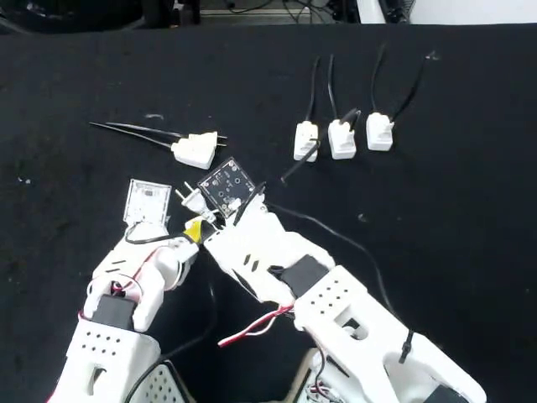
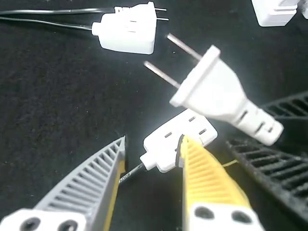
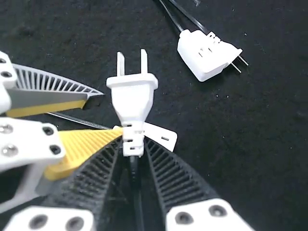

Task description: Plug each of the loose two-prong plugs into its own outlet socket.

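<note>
Right pincer (image 3: 132,144) is clamped on a plug (image 3: 131,98), while left pincer (image 2: 151,149) stands apart over a socket (image 2: 168,139) on the counter (image 1: 453,252).

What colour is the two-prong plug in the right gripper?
The plug is white; the right wrist view shows it best.

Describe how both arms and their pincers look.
The left arm and right arm have white plastic shells with rows of small holes and black motor blocks. Red-and-white wires loop off the right arm. The left pincer has one grey and one yellow ribbed, tapering finger. The right pincer has two black ribbed ones. Both have white mounts with screw holes.
</note>
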Controlling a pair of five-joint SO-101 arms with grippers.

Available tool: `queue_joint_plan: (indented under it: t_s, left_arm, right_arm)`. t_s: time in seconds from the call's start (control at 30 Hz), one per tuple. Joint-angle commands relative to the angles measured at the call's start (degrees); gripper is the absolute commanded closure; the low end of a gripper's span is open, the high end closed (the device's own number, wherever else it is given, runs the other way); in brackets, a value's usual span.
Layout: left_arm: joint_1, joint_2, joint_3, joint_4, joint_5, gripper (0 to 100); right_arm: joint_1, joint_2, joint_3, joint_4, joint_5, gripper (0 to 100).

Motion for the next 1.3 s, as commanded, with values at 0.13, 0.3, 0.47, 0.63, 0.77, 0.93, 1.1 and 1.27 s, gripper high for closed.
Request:
queue_joint_plan:
  t_s: [0.13, 0.3, 0.47, 0.63, 0.77, 0.93, 1.1, 1.27]
  left_arm:
    - [-1.54, -0.62, -0.57, -0.35, -0.09, 81]
    - [-8.40, -0.70, -1.45, -1.76, 5.45, 81]
    - [-16.48, -0.70, -1.71, -3.78, 11.34, 81]
    - [-19.38, -0.70, -1.80, -3.96, 12.84, 81]
    - [-19.38, -0.70, -1.80, -3.96, 12.57, 81]
    - [-19.47, -0.70, -1.80, -3.78, 12.48, 81]
    - [-19.47, -0.70, -1.71, -3.69, 12.48, 81]
    - [-19.47, -0.70, -1.63, -3.69, 12.48, 81]
  right_arm:
    - [4.13, -1.98, -1.01, -1.49, 0.00, 98.8]
    - [10.20, -1.89, -1.10, -1.32, 0.09, 98.8]
    - [10.90, -1.89, -5.58, 9.23, 8.09, 98.8]
    - [11.16, -1.45, -17.89, 29.19, 15.21, 98.8]
    - [12.66, -1.80, -31.43, 43.34, 19.69, 98.8]
    - [13.45, -1.36, -47.25, 57.23, 27.08, 98.8]
    - [13.45, -1.63, -43.21, 63.82, 37.45, 98.8]
    - [13.45, -1.89, -23.52, 53.98, 38.15, 98.8]
